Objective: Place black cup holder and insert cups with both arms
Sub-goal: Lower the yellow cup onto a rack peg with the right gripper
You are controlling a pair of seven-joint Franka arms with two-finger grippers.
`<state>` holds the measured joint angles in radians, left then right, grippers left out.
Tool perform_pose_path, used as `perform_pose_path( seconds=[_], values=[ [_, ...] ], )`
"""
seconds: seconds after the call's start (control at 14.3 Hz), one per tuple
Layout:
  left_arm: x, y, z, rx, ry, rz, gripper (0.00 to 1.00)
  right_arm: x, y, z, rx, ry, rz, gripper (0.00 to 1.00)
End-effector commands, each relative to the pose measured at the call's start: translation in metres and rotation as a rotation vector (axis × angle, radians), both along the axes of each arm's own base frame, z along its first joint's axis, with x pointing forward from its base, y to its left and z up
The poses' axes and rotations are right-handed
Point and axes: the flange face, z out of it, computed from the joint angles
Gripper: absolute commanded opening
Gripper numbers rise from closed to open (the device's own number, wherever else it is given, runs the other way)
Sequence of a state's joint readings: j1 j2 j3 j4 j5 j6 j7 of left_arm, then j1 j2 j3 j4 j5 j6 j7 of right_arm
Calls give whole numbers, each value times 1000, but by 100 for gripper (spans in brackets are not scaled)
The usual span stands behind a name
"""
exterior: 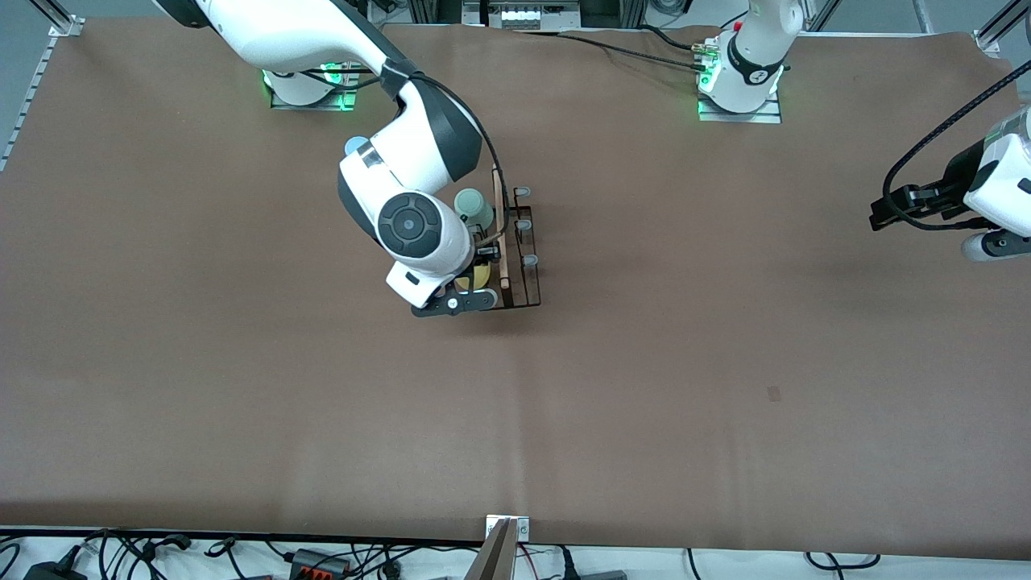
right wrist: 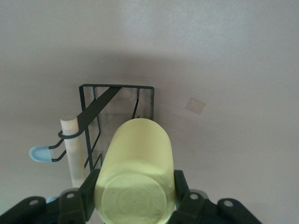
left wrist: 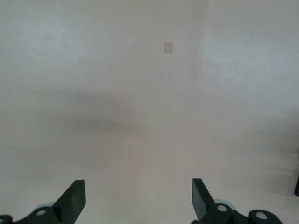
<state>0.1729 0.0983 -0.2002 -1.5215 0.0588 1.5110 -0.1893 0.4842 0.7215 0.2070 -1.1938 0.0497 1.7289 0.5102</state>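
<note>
The black cup holder (exterior: pixel 527 278) stands mid-table with its wooden rod handle (exterior: pixel 499 234) on top. A mint green cup (exterior: pixel 474 208) sits on it at the end farther from the front camera. My right gripper (exterior: pixel 471 283) is over the holder's nearer end, shut on the yellow cup (right wrist: pixel 135 168), which is upside down beside the black wire frame (right wrist: pixel 117 88) and rod (right wrist: pixel 74 149). A light blue cup (exterior: pixel 354 146) peeks out by the right arm, mostly hidden. My left gripper (exterior: pixel 879 216) waits at the left arm's end of the table, open and empty (left wrist: pixel 138 198).
Brown table cover (exterior: pixel 644 362) all round the holder. A small pale mark (exterior: pixel 774 393) lies on the cover toward the left arm's end. Cables and plugs (exterior: pixel 306 560) run along the table's near edge.
</note>
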Motion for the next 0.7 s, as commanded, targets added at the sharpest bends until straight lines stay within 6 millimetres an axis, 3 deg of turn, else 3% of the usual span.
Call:
perform_pose_path(
  seconds=[0.0, 0.63],
  values=[
    [-5, 0, 6, 9, 3, -7, 100, -5, 2, -2, -6, -11, -2, 27],
    [-5, 0, 6, 9, 3, -7, 100, -4, 1, -34, -16, 5, -7, 29]
  ],
)
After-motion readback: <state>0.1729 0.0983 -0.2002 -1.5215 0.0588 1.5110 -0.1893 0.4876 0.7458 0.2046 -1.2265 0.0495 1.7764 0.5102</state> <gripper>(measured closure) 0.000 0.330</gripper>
